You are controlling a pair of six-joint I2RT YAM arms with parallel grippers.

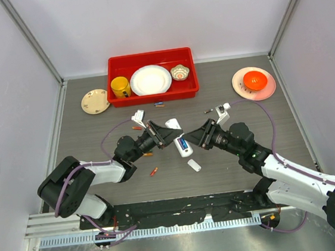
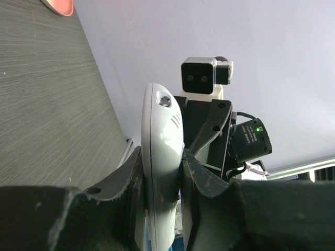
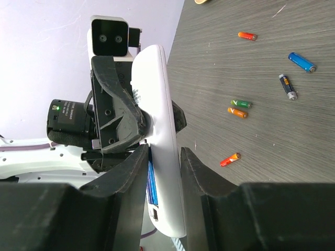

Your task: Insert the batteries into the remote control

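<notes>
While left tool point(image 2: 162, 162) and right tool point(image 3: 163, 157) both clamp remote control point(image 3: 157, 104) | batteries point(image 3: 241, 103) loose on grey table point(image 1: 78, 135) | pale walls point(image 1: 144, 20)

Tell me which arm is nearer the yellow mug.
Left. The left arm lies nearer the robot than the mug in the bin, slightly to its right. The right arm is farther right, past the remote that both jaws clamp.
</notes>
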